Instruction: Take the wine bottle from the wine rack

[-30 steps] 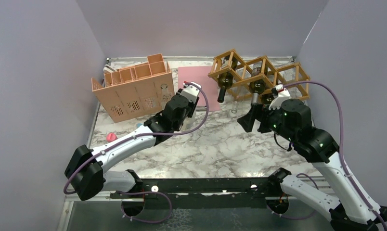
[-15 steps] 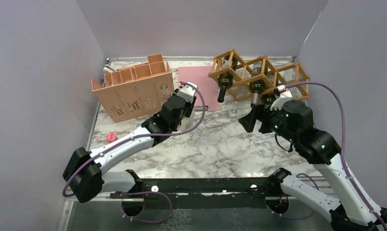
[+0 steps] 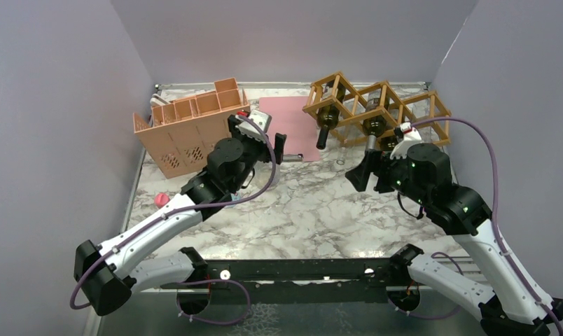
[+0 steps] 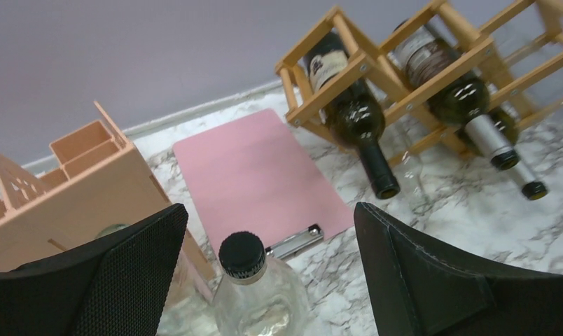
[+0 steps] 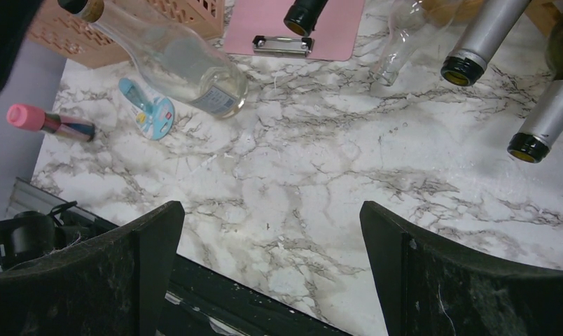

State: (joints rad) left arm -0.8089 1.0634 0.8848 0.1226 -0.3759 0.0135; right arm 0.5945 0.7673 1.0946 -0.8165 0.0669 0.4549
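The top external view shows dark glass wine bottles point(image 3: 325, 120) lying in the golden-brown wooden wine rack point(image 3: 405, 106) at the upper right, with the left gripper point(image 3: 279, 145) and right gripper point(image 3: 367, 175) wide open and empty, and a clear bottle is already out on the table.

**Wine rack** point(image 4: 377, 59), upper right: golden-brown wooden sticks, smooth, satin. **Wine bottle** point(image 4: 356, 115): dark glossy glass, paper label. Neighbouring bottle point(image 4: 447, 91): neck in silvery foil. **Clipboard** point(image 4: 258, 175), centre: matt pink board, shiny metal clip point(image 4: 293, 241). **Clear bottle** point(image 4: 258, 308), bottom: glossy glass, ribbed black cap. **Table** point(image 5: 321, 182): smooth marble-patterned top. **Left gripper** point(image 4: 270, 210) pads point(image 4: 103, 273): black, finely meshed, matt. **Right gripper** point(image 5: 272, 210) pads point(image 5: 461, 280): black, matt, dusty.
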